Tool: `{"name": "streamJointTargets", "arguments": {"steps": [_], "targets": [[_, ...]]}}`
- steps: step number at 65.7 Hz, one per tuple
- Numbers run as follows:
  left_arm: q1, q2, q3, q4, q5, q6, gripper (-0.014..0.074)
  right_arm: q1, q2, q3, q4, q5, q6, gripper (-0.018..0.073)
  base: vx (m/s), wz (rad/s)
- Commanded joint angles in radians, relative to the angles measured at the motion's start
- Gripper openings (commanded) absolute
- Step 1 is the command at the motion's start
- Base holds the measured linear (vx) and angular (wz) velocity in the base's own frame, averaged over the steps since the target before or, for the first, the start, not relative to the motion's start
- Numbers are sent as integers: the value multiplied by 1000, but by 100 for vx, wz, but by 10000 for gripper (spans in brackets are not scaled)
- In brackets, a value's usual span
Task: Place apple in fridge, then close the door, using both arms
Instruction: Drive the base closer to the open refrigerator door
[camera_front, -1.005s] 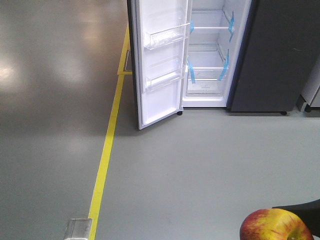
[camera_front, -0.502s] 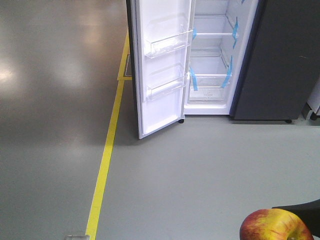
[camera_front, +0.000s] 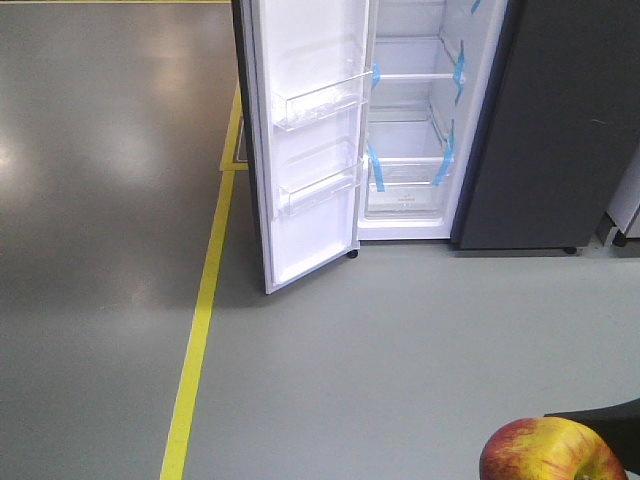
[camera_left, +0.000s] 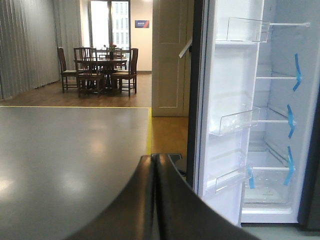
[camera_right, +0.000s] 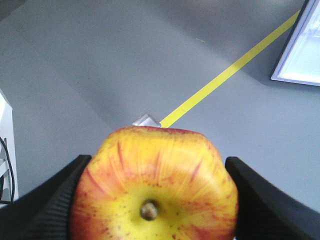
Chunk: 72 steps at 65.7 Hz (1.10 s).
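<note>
**Apple clamped in the right pincer, fridge standing open ahead**

On my right wrist view, the right gripper (camera_right: 156, 162) is clamped on the small round glossy apple (camera_right: 155, 185), red-streaked over yellow. Its black ribbed fingers (camera_right: 47, 200) press the fruit from either side. The stem end faces the camera and fills the lower middle of the frame. Above the apple in that view, a small silvery metal plate (camera_right: 146, 120) lies on the smooth grey floor (camera_right: 75, 75). It sits at the near end of a yellow painted floor line (camera_right: 230, 70) that runs off to the upper right.

The left gripper (camera_left: 154, 160) sits at the bottom centre of my left wrist view. Its two smooth black fingers are pressed flat together with nothing between them.

On the front view, the apple shows in the lower right corner, with a dark strip of the black robot arm (camera_front: 610, 420) just beside it. It is well apart from the tall fridge (camera_front: 545, 130), dark grey outside and white inside, which stands in the upper right of the frame; the apple is not yet in it. The tall slab door (camera_front: 310, 230) is swung wide open in the upper middle, its white inner face turned toward me. It carries two clear plastic shelf bins (camera_front: 318, 100), one above the other. The white shelves inside the fridge are marked with blue tape strips (camera_front: 443, 160). Grey floor lies between the apple and the fridge.

Far off, in the upper left of the left wrist view, I see a dark wooden dining table with chairs (camera_left: 100, 67).
</note>
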Motion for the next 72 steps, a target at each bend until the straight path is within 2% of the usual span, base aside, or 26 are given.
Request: {"name": "streamJointTargets", "arguments": {"steps": [1,72], "targets": [[-5,-16,30,-4,-74,-7,-6,-1,3,-26,11,-65,-6,186,12,-6],[-5,-16,30,-4,-74,-7,-6,-1,3,-26,11,-65,-6,186,10,0]]}}
